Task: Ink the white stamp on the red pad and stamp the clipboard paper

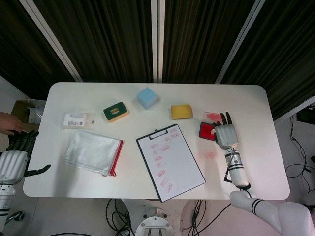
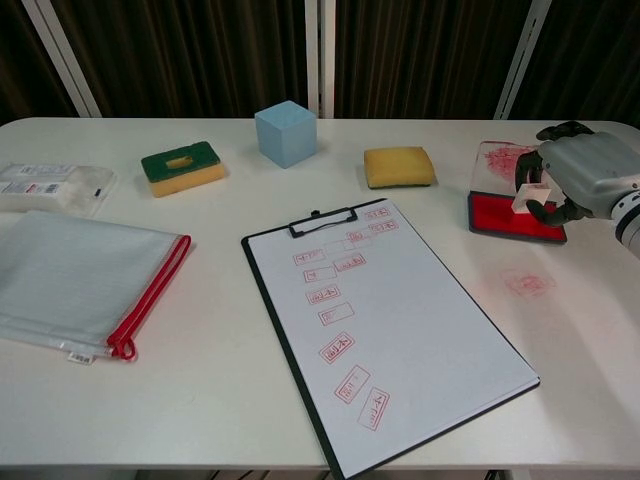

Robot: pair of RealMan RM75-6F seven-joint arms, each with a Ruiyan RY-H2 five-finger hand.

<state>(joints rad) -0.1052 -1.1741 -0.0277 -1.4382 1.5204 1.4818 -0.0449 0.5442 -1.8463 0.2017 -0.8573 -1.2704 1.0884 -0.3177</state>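
Gripping: right hand [image 2: 585, 180] pinches stamp [image 2: 527, 196] over pad [image 2: 512, 217], right of frame.
Left hand [image 1: 15, 156]: fingers spread, empty, lower left.
Clipboard [image 2: 390, 330]: centre.

The clipboard [image 2: 385, 335] lies mid-table, the pouch [image 2: 80, 283] to its left, the pad [image 2: 515, 216] to its right.

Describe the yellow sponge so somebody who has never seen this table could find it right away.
Start at the clipboard in the middle of the white table and look just past its clip toward the far edge. The plain yellow sponge lies there, between the blue cube and the red ink pad. Unlike the other sponge further left, it has no green top.
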